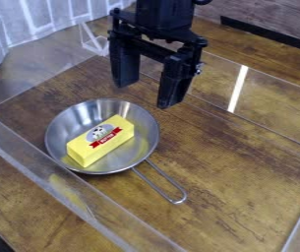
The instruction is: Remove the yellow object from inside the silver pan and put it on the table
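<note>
The yellow block point(110, 140) is lying inside the pan point(68, 122) on the table point(231, 177). The gripper point(150, 84) is hanging just above the pan's far rim, fingers spread wide, grasping nothing.

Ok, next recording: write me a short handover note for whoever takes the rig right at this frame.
Gripper: open, pointing straight down, empty, hanging above the far rim of the pan, not touching anything.
Yellow block: lying flat inside the silver pan, label side up.
Pan: on the wooden table, its wire handle toward the near right.
Done: nothing yet; the block has not been gripped.
Left: come down over the block, close on it, lift it out, set it on bare table beside the pan.
</note>
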You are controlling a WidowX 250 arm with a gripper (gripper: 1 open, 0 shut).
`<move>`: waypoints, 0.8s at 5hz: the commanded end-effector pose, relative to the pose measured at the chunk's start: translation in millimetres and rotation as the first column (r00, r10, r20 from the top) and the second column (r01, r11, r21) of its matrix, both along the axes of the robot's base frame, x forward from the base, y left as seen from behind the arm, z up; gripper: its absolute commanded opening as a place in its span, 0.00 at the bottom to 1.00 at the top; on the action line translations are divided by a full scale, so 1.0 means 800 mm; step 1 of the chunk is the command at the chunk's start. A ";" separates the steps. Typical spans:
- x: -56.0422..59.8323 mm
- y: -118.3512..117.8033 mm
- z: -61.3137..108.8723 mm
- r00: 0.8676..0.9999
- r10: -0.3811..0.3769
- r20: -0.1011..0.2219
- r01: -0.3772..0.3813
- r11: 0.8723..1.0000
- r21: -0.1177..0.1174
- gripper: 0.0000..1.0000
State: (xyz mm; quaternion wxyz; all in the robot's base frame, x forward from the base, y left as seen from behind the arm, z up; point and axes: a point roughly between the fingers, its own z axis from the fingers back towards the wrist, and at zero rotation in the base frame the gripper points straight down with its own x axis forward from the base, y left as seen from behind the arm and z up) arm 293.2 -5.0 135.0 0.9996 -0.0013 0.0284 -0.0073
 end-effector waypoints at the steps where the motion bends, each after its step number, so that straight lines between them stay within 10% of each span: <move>1: -0.002 0.001 -0.009 1.000 -0.029 -0.010 0.029 1.000 0.004 1.00; 4: -0.010 0.017 -0.047 0.970 -0.243 -0.021 0.244 0.969 0.038 1.00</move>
